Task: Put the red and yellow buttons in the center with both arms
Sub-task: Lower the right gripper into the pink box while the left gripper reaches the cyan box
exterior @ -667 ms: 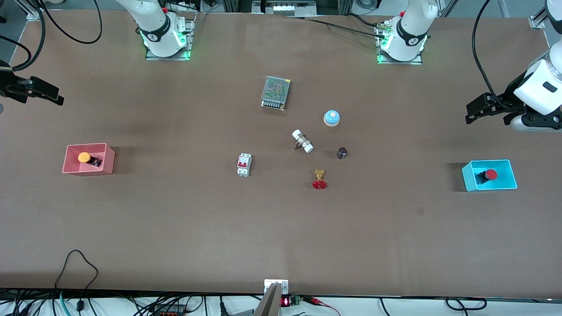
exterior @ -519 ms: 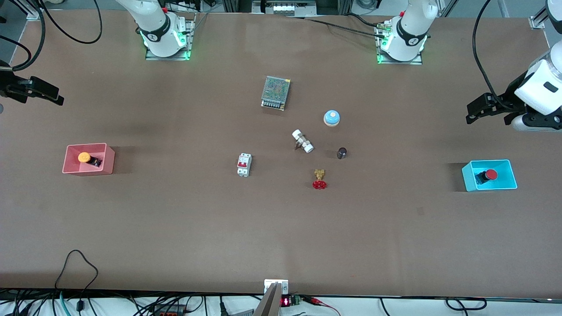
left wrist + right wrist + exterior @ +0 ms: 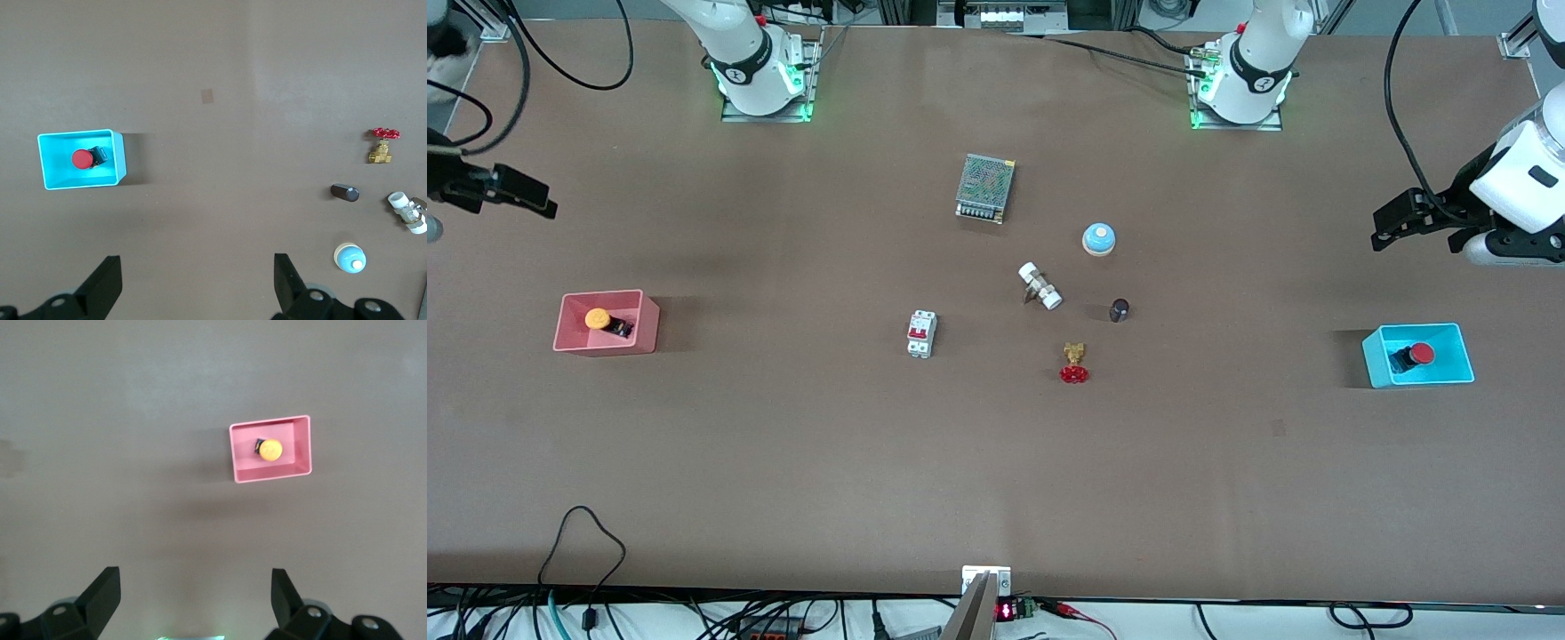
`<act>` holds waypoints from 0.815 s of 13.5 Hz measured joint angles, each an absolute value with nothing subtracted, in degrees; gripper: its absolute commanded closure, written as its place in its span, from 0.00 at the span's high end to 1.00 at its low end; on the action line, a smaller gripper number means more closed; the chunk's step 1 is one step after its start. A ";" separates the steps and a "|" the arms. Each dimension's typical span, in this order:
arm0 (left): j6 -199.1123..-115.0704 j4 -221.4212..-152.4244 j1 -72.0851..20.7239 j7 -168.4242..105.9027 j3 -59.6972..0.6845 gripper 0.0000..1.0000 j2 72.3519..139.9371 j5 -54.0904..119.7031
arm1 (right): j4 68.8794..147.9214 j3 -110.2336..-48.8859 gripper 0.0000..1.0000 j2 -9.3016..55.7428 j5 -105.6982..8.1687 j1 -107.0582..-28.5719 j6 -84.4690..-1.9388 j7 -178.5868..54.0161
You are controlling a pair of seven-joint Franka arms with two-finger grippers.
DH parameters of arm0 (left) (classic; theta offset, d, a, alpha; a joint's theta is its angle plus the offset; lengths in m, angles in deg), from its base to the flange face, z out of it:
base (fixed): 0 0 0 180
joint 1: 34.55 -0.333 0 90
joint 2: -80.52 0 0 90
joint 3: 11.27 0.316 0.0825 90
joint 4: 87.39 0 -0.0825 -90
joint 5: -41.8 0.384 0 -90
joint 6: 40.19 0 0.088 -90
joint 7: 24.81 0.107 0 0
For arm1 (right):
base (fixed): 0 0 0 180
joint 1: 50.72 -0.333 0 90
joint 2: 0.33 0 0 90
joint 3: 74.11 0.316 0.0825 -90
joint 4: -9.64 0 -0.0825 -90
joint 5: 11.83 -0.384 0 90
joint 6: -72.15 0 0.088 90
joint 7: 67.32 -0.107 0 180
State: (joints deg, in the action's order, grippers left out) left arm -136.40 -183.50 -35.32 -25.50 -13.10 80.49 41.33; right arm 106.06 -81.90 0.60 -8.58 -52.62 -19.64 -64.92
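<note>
The red button (image 3: 1420, 354) lies in a cyan bin (image 3: 1458, 356) at the left arm's end of the table; the left wrist view shows it too (image 3: 82, 159). The orange-yellow button (image 3: 598, 318) lies in a pink bin (image 3: 574, 338) at the right arm's end; the right wrist view shows it too (image 3: 270, 449). My left gripper (image 3: 1380, 233) hangs open and empty high over bare table beside the cyan bin (image 3: 47, 160). My right gripper (image 3: 538, 200) hangs open and empty high over bare table beside the pink bin (image 3: 303, 447).
Around the table's middle lie a metal power supply (image 3: 985, 187), a blue-and-white bell (image 3: 1099, 239), a white fitting (image 3: 1040, 285), a dark cylinder (image 3: 1119, 309), a red handwheel valve (image 3: 1074, 364) and a white circuit breaker (image 3: 921, 334).
The right gripper has barely moved. The left arm and all objects have stayed still.
</note>
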 measured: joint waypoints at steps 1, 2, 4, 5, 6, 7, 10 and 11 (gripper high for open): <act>-135.94 -183.51 -35.42 -25.57 -13.03 1.00 80.54 41.33 | 106.34 -81.99 1.00 2.09 -7.92 -52.53 -21.20 -64.96; -135.73 -183.52 -35.61 -25.58 -12.90 1.00 80.66 41.33 | 106.55 -82.17 1.00 3.95 -7.66 -52.40 -22.69 -64.98; -135.29 -183.58 -36.16 -25.58 -12.67 1.00 81.26 41.33 | 106.73 -82.49 1.00 7.88 -7.54 -51.83 -25.51 -64.98; -134.26 -183.62 -36.31 -25.58 -12.58 1.00 81.82 41.33 | 106.75 -82.60 1.00 9.73 -7.51 -51.28 -26.90 -64.94; -132.73 -183.65 -36.39 -25.58 -12.55 1.00 82.47 41.33 | 106.80 -82.67 1.00 11.41 -7.48 -50.55 -28.27 -64.67; -131.53 -183.70 -36.63 -25.58 -12.54 1.00 83.19 41.33 | 106.88 -82.69 1.00 13.18 -7.46 -49.62 -29.66 -63.97; -131.43 -183.77 -38.28 -25.56 -12.48 1.00 85.67 41.33 | 107.11 -82.74 1.00 19.38 -7.46 -47.01 -34.43 -61.70; -132.55 -183.77 -38.72 -25.55 -12.47 1.00 86.23 41.36 | 107.17 -82.75 1.00 21.65 -7.46 -46.16 -36.06 -61.31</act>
